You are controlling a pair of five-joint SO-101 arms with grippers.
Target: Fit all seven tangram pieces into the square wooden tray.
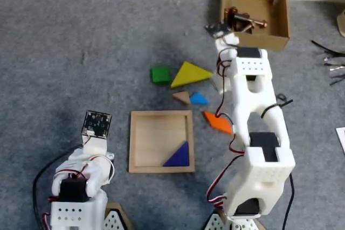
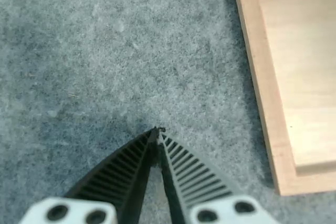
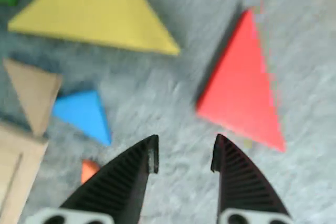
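The tray (image 1: 132, 141) at mid-frame holds only a dark blue triangle (image 1: 180, 157) in its lower right corner, so the right arm's jaws gape empty near the red triangle (image 3: 241, 90), likely to grab it, while the left arm's jaws sit closed, empty.

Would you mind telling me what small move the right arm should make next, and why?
Probably ease the right pincer sideways over the red triangle and lower it. Its jaws stand open over bare carpet just beside that piece, and the tray holds only the dark blue triangle so far.
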